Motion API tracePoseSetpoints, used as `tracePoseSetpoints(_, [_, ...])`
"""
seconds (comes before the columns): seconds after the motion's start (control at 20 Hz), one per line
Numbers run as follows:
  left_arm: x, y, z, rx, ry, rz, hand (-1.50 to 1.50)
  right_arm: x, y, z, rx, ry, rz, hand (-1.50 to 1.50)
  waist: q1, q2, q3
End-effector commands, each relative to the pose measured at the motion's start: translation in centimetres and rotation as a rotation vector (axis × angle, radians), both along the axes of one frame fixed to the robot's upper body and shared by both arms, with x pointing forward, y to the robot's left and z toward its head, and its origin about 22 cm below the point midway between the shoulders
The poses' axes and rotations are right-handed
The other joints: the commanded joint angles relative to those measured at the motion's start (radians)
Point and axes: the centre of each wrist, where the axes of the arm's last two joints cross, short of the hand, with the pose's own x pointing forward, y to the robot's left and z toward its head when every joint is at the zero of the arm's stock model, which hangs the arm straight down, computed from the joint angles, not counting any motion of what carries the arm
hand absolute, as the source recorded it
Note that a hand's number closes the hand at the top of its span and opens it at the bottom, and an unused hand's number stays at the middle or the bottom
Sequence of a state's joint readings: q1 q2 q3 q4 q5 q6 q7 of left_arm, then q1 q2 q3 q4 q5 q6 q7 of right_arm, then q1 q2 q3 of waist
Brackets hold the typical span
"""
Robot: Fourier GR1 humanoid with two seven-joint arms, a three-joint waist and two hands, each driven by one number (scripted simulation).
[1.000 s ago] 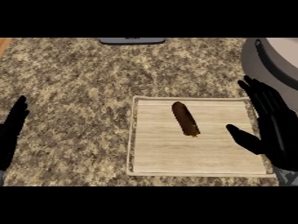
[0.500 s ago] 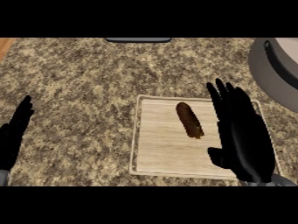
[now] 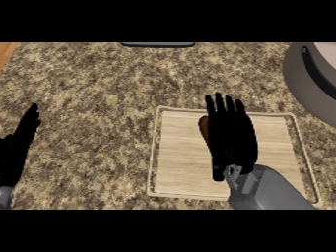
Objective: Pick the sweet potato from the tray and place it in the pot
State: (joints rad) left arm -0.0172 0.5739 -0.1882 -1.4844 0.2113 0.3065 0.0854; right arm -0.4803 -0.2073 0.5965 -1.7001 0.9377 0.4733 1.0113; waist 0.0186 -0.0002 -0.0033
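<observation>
Two hands spread flat: right hand [image 3: 231,138] over tray [image 3: 178,162], prob. hiding sweet potato [image 3: 204,128]; granite counter [image 3: 105,93]

Each robot hand, left [image 3: 10,152] and right [image 3: 231,135], is matte black with slender fingers, mounted on a smooth grey forearm [image 3: 266,189].

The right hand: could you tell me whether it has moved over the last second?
Yes. The right hand has moved left from the tray's right edge and now covers most of the sweet potato.
</observation>
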Motion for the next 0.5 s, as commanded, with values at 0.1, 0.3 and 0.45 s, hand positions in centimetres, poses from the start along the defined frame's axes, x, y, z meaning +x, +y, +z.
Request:
tracePoseSetpoints(0.1, [-1.3, 0.4, -1.5, -0.013, 0.009, 0.001, 0.0, 2.6, 3.4, -0.3, -0.129, 0.206, -0.145, -1.5, 0.001, 0.001, 0.001])
tracePoseSetpoints(0.3, [-1.0, -0.6, -1.5, -0.007, 0.002, 0.007, 0.0, 3.5, 4.7, -0.8, -0.163, 0.239, -0.156, -1.5, -0.005, 0.0, 0.002])
tracePoseSetpoints(0.45, [0.0, -1.0, -0.5, -0.009, -0.009, 0.014, 0.0, 4.4, 4.9, -1.3, -0.197, 0.242, -0.195, -1.5, -0.008, 0.0, 0.002])
